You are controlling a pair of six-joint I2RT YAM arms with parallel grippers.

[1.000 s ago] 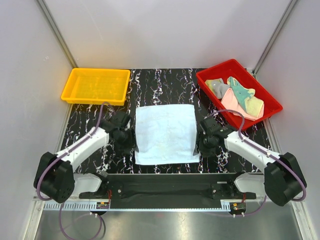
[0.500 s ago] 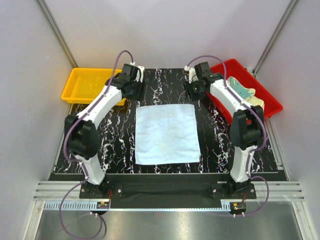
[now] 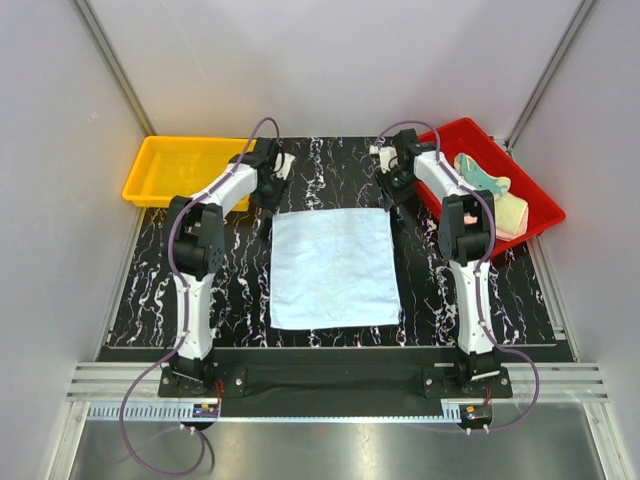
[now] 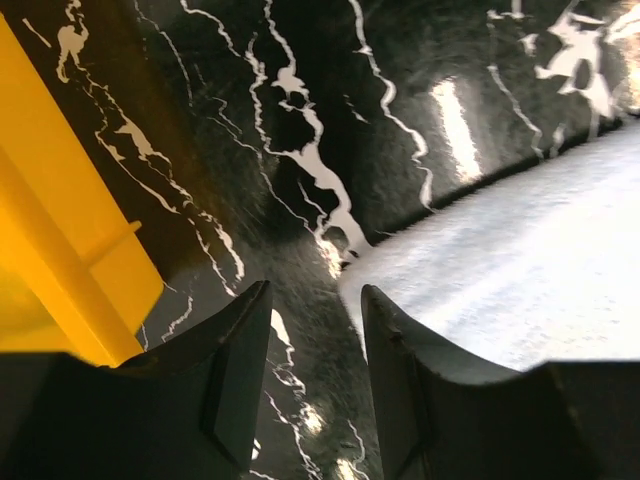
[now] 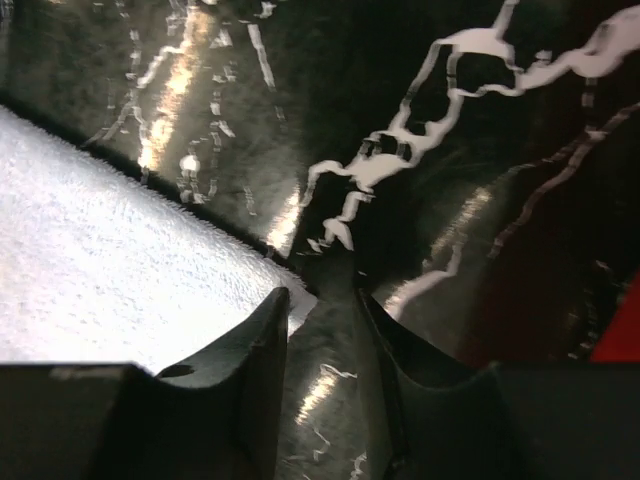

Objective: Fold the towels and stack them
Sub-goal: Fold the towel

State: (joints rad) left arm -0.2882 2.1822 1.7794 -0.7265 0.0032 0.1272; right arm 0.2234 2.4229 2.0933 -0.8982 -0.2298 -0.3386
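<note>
One fluffy square blue towel [image 3: 333, 268]; my left gripper [image 4: 315, 300] at eleven o'clock, right gripper [image 5: 320, 300] at one, both spread apart.

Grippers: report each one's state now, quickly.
Left gripper: open, empty, at the light blue towel's far left corner.
Right gripper: open, empty, at the same towel's far right corner.
</note>
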